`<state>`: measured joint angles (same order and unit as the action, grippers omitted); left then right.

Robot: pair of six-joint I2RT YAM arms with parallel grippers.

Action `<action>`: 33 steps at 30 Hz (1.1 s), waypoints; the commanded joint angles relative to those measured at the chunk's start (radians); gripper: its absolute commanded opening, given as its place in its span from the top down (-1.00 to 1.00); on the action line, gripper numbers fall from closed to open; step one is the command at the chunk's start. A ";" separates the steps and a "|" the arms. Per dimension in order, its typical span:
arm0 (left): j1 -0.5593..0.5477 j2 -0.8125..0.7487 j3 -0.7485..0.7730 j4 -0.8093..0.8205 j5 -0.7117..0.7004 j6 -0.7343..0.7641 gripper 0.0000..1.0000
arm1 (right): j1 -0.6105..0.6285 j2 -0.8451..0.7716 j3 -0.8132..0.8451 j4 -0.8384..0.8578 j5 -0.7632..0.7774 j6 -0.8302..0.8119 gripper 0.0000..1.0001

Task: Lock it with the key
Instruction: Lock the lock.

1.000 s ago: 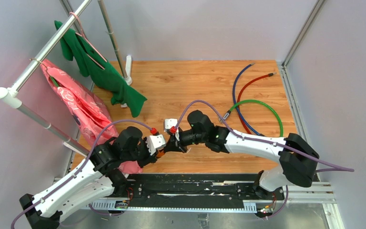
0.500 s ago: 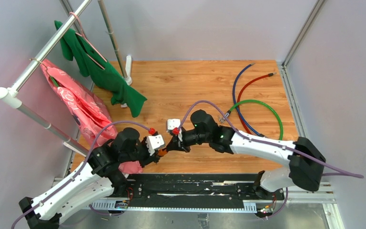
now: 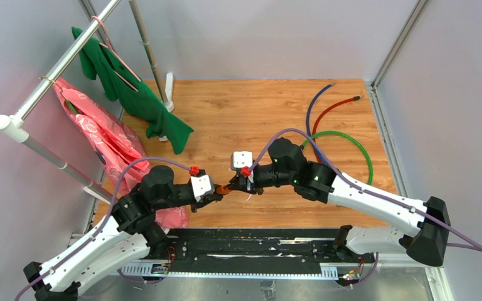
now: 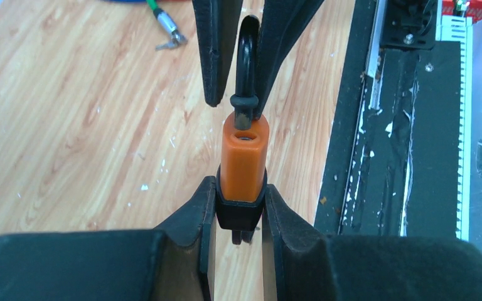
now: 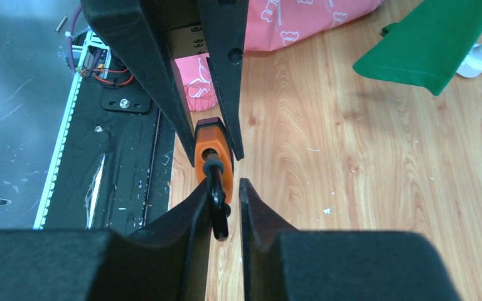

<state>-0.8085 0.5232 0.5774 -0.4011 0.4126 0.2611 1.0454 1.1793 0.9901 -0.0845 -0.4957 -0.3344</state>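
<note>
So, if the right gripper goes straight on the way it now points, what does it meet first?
The orange plastic padlock body, directly ahead and held by the left gripper. Its black metal shackle sits inside the right gripper, so very little free way seems left, though depth is hard to judge.

One orange padlock point(image 4: 243, 160), two claws point(image 3: 217, 194) point(image 3: 237, 185), perhaps three hoses point(image 3: 317, 97) point(image 3: 336, 105) point(image 3: 339, 133), one green garment point(image 3: 141, 100), one pink bag point(image 3: 100, 135)

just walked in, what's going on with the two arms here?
The arms meet with an orange padlock between them. The left gripper is clamped on the padlock's base. The right gripper has its jaws slightly apart around the black shackle, not squeezing it. The shackle looks raised, so the padlock seems not yet locked. No key clearly shows.
</note>
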 commanded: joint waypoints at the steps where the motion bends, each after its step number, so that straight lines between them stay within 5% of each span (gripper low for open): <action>1: -0.010 -0.020 0.035 0.171 0.103 0.039 1.00 | 0.008 -0.045 0.009 -0.070 0.064 -0.037 0.47; 6: -0.009 -0.016 0.035 0.153 0.102 0.059 1.00 | 0.009 -0.089 0.020 -0.091 0.088 -0.054 0.34; 12: -0.009 -0.011 0.036 0.155 0.114 0.052 1.00 | 0.008 -0.114 0.042 -0.112 0.104 -0.060 -0.14; 16: -0.009 -0.011 0.038 0.155 0.111 0.051 1.00 | 0.008 -0.120 0.065 -0.132 0.083 -0.064 -0.28; 26: -0.010 -0.008 0.039 0.160 0.107 0.043 1.00 | 0.008 -0.099 0.116 -0.175 -0.040 -0.066 0.26; 33: -0.009 -0.003 0.038 0.168 0.105 0.026 1.00 | 0.008 -0.068 0.143 -0.173 -0.086 -0.054 0.27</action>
<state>-0.8131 0.5220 0.5800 -0.2928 0.5026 0.2985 1.0492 1.0939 1.0969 -0.2497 -0.5316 -0.3923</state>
